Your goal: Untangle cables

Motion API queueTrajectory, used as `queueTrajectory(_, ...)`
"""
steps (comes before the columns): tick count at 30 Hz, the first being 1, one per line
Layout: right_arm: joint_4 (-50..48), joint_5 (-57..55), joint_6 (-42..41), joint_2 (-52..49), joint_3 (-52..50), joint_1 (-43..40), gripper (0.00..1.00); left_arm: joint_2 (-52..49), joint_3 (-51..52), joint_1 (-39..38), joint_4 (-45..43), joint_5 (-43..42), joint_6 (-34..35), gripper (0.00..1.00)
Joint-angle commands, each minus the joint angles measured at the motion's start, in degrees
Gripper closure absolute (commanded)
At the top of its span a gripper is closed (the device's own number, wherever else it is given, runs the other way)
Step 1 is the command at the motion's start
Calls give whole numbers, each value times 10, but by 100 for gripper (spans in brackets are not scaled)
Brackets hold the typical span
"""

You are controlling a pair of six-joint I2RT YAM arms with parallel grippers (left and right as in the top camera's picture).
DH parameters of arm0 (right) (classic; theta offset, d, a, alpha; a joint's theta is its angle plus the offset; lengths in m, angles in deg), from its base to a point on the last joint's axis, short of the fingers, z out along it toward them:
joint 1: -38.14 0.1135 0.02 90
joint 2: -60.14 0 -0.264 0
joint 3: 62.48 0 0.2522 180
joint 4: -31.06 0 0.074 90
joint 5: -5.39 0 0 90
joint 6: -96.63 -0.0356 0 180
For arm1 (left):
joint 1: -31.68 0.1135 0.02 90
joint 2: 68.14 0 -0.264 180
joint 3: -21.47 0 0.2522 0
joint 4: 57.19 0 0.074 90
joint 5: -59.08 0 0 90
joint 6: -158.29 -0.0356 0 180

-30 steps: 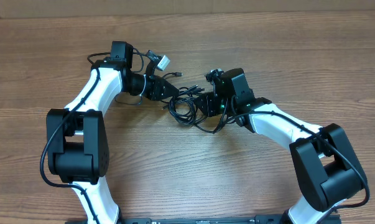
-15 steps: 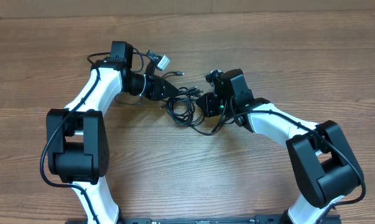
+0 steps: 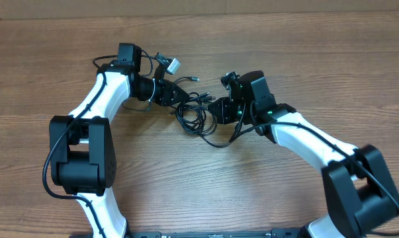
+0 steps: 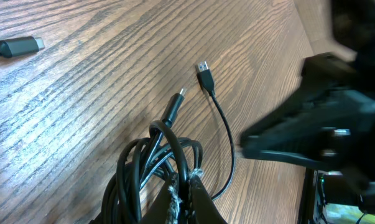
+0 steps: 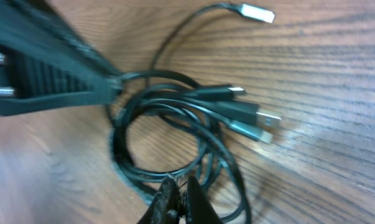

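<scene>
**Two-arm station, seen from overhead and from both wrist cameras.** The cables (image 3: 196,116), thin black cords wound into a loose coil, hang from the left gripper above the wooden table (image 3: 305,59), between the two sets of jaws. The left gripper (image 3: 184,97) has its jaws pressed together on strands at one side of the coil. The right gripper (image 3: 212,112) faces it with jaws likewise closed but empty at the opposite side, so the coil spans the short gap between the two sets of fingertips. In the left wrist view, a flat USB plug (image 4: 204,67) and a slim silver-tipped plug (image 4: 175,107) stick out in the air just ahead of the left jaws, each on its own free cord end. A grey-ended plug (image 4: 16,46) rests well ahead and off to one side, near that picture's edge. In the right wrist view, three plugs (image 5: 262,116) are side by side ahead of the right jaws, beside the loop, and a bright silver plug (image 5: 257,13) lies farther ahead. The table's far edge runs well beyond both grippers, and bare wood extends outward from the coil on the sides not taken up by the arms.
</scene>
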Motion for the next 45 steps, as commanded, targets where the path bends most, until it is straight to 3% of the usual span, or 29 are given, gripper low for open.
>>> queueTrajectory(1,30,10,12,16,-2,0,92,18,-9,-3,-2,-2,8,96)
queueTrajectory(3,52,11,48,19,-2,-4,75,18,-9,-3,0,-2,8,96)
queueTrajectory(10,154,-17,151,21,44,-5,75,18,-9,-4,1,-7,7,96)
queueTrajectory(12,207,-56,193,21,65,-4,65,18,-9,-12,13,-25,-10,96)
queueTrajectory(16,209,-72,206,21,69,-5,48,18,-9,-35,26,-22,-31,96)
queueTrajectory(19,197,-73,206,21,69,-5,53,18,-9,-41,26,-22,-31,96)
queueTrajectory(24,193,-73,239,21,68,-1,71,18,-9,-42,23,-31,-31,96)
queueTrajectory(28,206,-75,258,5,67,8,63,18,-9,-42,19,-33,-31,96)
queueTrajectory(33,194,-113,258,-29,64,31,60,18,-9,-42,19,-35,-31,96)
queueTrajectory(45,144,-166,257,-50,64,42,61,18,-9,-42,19,-35,-30,96)
